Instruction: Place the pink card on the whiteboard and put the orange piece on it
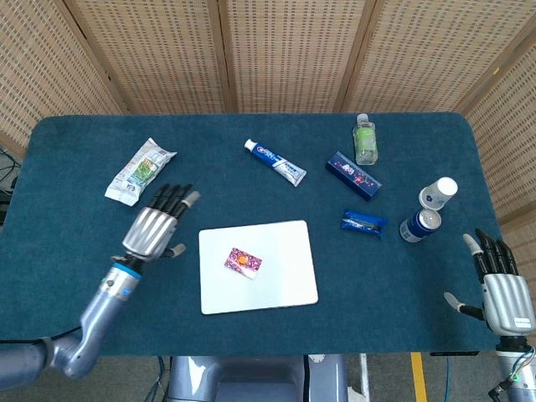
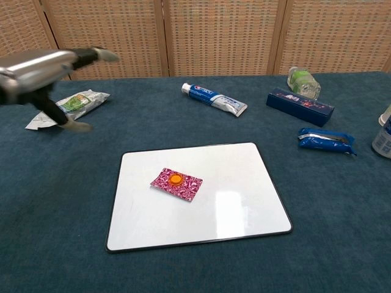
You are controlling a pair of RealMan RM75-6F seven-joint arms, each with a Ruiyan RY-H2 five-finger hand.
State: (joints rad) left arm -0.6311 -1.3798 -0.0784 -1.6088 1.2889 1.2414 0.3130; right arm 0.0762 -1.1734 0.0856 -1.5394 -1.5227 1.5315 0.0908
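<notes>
The pink patterned card (image 1: 243, 262) (image 2: 177, 184) lies flat on the left half of the whiteboard (image 1: 285, 280) (image 2: 232, 207). A small round orange piece (image 1: 242, 260) (image 2: 175, 179) sits on top of the card. My left hand (image 1: 156, 228) (image 2: 43, 70) hovers left of the board, raised off the table, fingers spread and holding nothing. My right hand (image 1: 499, 285) stays at the table's near right corner, fingers apart and empty; the chest view does not show it.
A snack packet (image 1: 139, 171) lies at the far left, a toothpaste tube (image 1: 275, 162) behind the board. A dark blue box (image 1: 353, 175), a small bottle (image 1: 365, 139), a blue wrapper (image 1: 363, 223) and a bottle with a cup (image 1: 427, 209) stand to the right.
</notes>
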